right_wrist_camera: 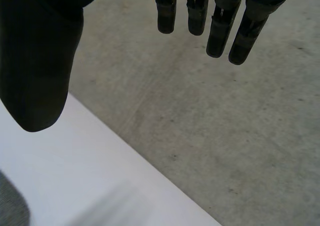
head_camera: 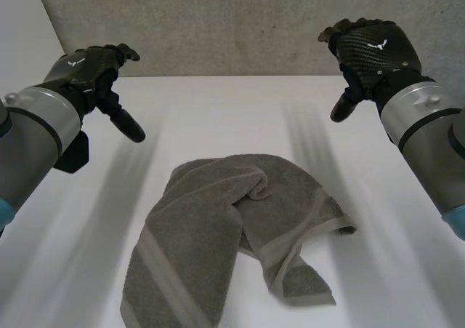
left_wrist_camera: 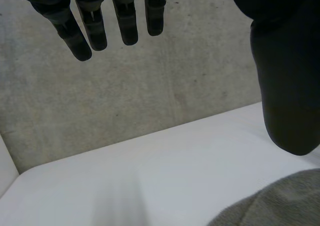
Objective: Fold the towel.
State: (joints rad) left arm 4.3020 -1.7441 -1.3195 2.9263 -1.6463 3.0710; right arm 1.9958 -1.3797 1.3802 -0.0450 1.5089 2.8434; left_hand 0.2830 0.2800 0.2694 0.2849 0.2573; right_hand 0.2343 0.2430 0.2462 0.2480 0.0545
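Your towel (head_camera: 232, 233) lies crumpled on the white table (head_camera: 218, 110), on the side nearer the robot and about midway between the two arms. It is grey, bunched into a loose heap, with one bordered edge folded over itself and a corner trailing toward the right arm's side. Neither hand touches it. Your left hand (head_camera: 91, 70) hangs above the table, well apart from the towel, beyond it and off to its left. In that hand's wrist view the fingers (left_wrist_camera: 127, 20) reach out straight and slightly spread, the thumb (left_wrist_camera: 287, 85) stands away from them, and nothing is held; a bit of the towel shows just past the thumb. Your right hand (head_camera: 370, 48) hovers likewise off to the right, its fingers (right_wrist_camera: 220, 25) straight, its thumb (right_wrist_camera: 35, 60) apart, holding nothing. A grey concrete wall (head_camera: 232, 22) stands behind the table.
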